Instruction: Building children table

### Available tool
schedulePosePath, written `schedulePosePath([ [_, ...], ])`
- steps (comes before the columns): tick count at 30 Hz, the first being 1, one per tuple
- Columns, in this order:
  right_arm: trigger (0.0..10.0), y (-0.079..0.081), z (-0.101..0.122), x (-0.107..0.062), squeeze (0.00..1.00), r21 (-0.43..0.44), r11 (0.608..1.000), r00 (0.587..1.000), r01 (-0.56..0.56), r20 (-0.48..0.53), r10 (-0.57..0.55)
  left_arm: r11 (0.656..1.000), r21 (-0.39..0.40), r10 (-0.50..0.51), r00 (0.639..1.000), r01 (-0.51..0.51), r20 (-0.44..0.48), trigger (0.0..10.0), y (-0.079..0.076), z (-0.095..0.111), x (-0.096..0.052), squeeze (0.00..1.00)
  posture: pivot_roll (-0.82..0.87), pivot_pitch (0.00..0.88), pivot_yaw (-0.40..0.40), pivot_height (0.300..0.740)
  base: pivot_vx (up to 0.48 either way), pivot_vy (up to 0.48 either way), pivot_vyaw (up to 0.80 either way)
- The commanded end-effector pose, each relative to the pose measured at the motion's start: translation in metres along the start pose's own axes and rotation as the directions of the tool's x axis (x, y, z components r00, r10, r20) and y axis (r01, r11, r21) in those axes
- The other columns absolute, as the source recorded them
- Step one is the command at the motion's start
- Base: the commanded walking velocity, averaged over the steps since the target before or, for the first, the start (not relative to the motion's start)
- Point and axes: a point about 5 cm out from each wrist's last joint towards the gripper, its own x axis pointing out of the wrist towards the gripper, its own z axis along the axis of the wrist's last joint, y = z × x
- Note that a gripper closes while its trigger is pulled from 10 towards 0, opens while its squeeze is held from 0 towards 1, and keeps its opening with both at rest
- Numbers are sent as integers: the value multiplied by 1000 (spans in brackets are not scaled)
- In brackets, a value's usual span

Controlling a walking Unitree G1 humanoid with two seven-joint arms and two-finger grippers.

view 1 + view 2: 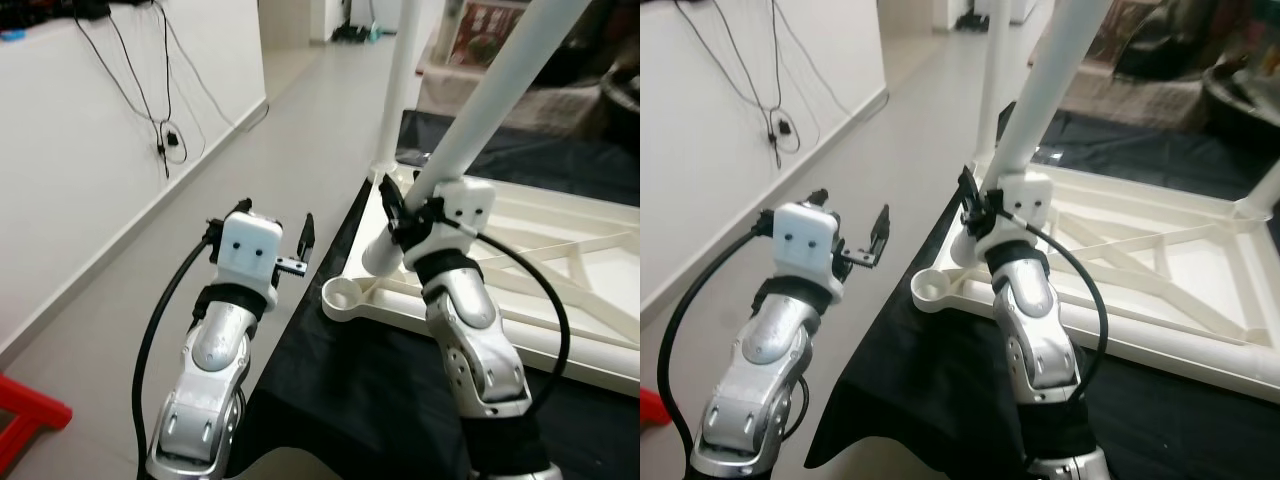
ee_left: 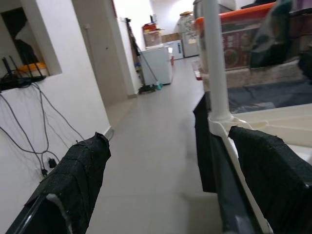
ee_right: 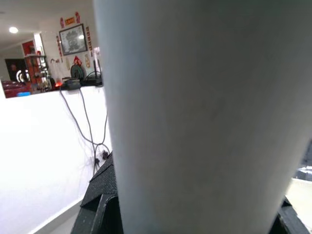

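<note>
Cream plastic makes up the upturned children's table frame [image 1: 560,250], which lies on a black-draped tabletop [image 1: 350,390] in the left eye view, one leg [image 1: 400,80] already upright in the far corner socket and the near corner socket [image 1: 345,294] empty. The right end effector [image 1: 405,215] is clamped around a second leg [image 1: 480,110], tilted, its lower end held in the air above the frame near that empty socket. The left end effector [image 1: 275,240] hovers off the tabletop's edge over the floor [image 1: 250,160], fingers apart and holding nothing. The right eye view shows the same layout, with the frame's crossed ribs [image 1: 1140,255] and another socket at the far right corner [image 1: 1255,207] easier to read. The leg looks stiff, light and smooth, likely slippery under hard pads, so a hold low down near the socket end should steer it best. In the left wrist view the open black fingers [image 2: 73,180] frame the seated leg and the tabletop's dark edge. In the right wrist view the gripped leg [image 3: 195,117] blocks nearly everything; the fingers [image 3: 100,195] peek out beside it. The leg's top is cut off, and its foot sits in no recess.
</note>
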Motion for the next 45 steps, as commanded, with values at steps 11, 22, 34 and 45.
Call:
schedulePosePath([
  [11,10000,-3,14,1,0,18,1000,997,-5,77,4,1000,-12,14,999,-15,-47,10000,2,-8,-4,0,58,143,-30,740,0,0,0],
  [22,10000,-1,9,0,0,55,996,997,-63,56,60,1000,-23,11,996,-13,-87,10000,1,-16,-16,0,59,152,-39,740,0,0,0],
  [34,10000,-6,1,37,0,131,957,966,-257,22,257,991,-37,-134,979,129,-153,10000,-10,-28,-48,0,80,213,-60,740,0,0,0],
  [45,10000,-24,24,89,0,216,875,900,-433,39,435,986,-96,-151,971,134,-188,10000,-23,-18,-65,0,100,347,-75,740,0,0,0],
])
